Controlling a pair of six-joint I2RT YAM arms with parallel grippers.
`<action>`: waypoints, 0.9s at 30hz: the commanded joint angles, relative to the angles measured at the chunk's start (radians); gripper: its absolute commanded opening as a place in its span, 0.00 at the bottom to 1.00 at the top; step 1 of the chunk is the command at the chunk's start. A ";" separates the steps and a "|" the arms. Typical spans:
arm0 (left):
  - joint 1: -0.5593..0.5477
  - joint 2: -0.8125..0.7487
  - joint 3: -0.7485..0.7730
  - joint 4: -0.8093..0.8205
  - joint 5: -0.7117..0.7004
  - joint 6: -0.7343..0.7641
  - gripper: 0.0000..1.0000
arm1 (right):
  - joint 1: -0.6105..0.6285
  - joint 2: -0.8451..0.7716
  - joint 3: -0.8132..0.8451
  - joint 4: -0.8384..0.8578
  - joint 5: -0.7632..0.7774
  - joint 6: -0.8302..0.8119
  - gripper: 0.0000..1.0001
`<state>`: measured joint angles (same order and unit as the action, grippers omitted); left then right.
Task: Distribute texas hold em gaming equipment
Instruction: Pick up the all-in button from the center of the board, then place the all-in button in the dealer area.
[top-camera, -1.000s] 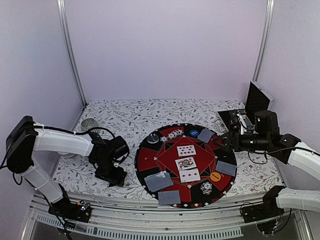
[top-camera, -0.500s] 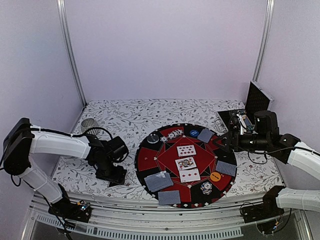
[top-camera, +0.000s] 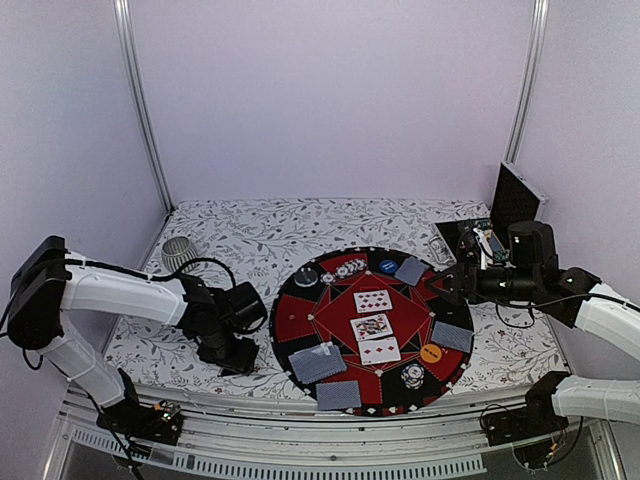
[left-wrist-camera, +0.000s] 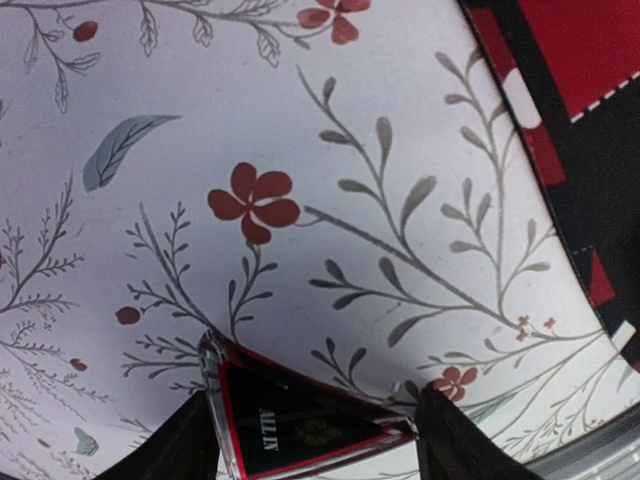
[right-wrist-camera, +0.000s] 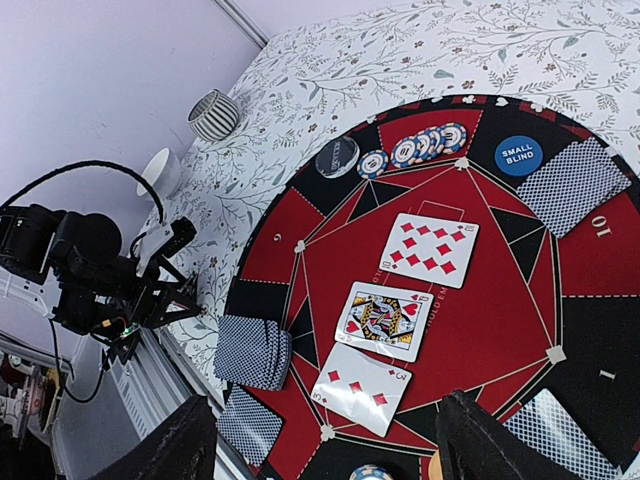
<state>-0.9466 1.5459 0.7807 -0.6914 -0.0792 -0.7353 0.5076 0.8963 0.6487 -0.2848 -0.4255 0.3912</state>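
Left gripper (left-wrist-camera: 315, 420) straddles the black-red triangle (left-wrist-camera: 290, 432), unseen in the top view.

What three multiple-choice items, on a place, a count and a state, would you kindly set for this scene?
1. Where does the black-red triangle lie?
A. On the flowered cloth, between the fingers of the left gripper
B. On top of a face-down card
C. On a pile of chips
2. How many face-up cards lie in the middle of the round mat?
A. Two
B. Three
C. Five
3. How do the jaws of the right gripper stand?
A. Shut on a card
B. Shut on a chip
C. Open, holding nothing
Answers: 1 A, the left wrist view shows it there; 2 B, three white faces show; 3 C, its fingers stand wide apart with only the mat seen between them.
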 joint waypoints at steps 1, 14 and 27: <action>-0.025 0.067 -0.045 0.002 0.078 -0.017 0.65 | -0.004 -0.005 0.034 -0.001 -0.010 -0.010 0.77; -0.038 0.024 0.069 -0.134 -0.020 0.050 0.60 | -0.003 -0.011 0.047 -0.008 -0.004 -0.011 0.77; 0.084 0.371 0.517 -0.008 -0.114 0.383 0.59 | -0.003 -0.017 0.057 -0.013 -0.005 -0.002 0.77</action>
<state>-0.9207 1.8076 1.1919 -0.7662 -0.1680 -0.4866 0.5076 0.8928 0.6807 -0.2920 -0.4255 0.3855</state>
